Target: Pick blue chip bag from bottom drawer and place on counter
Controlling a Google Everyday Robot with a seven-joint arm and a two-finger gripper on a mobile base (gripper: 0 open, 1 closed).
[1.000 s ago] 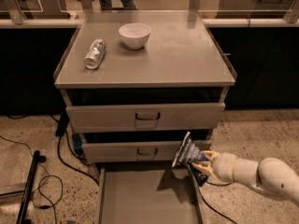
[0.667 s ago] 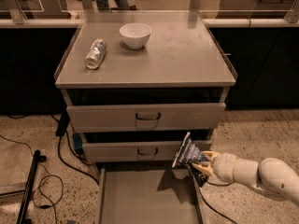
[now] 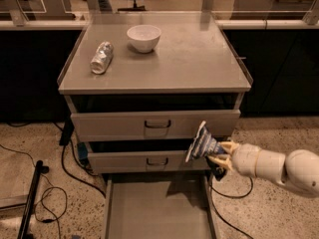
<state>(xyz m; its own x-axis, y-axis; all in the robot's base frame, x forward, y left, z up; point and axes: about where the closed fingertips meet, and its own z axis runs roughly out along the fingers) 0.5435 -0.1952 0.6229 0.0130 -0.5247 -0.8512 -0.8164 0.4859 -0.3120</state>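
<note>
Fingers [image 3: 228, 145] of your gripper [image 3: 220, 154] are clamping the blue chip bag [image 3: 202, 143] below the worktop's [image 3: 199, 59] front-right corner; you're doing the lift, and next you're needing clearance over that edge.

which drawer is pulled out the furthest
The bottom drawer, floor showing; the top drawer and middle drawer are nearly shut. The gripper holds the blue chip bag by the middle one.

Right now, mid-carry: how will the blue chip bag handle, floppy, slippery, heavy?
The blue chip bag, pinched by the pincer at the middle drawer's right end, looks crinkled and fanned, so probably floppy foil. It juts out without sagging, so likely light. Foil may slip; lay it flat on the counter.
</note>
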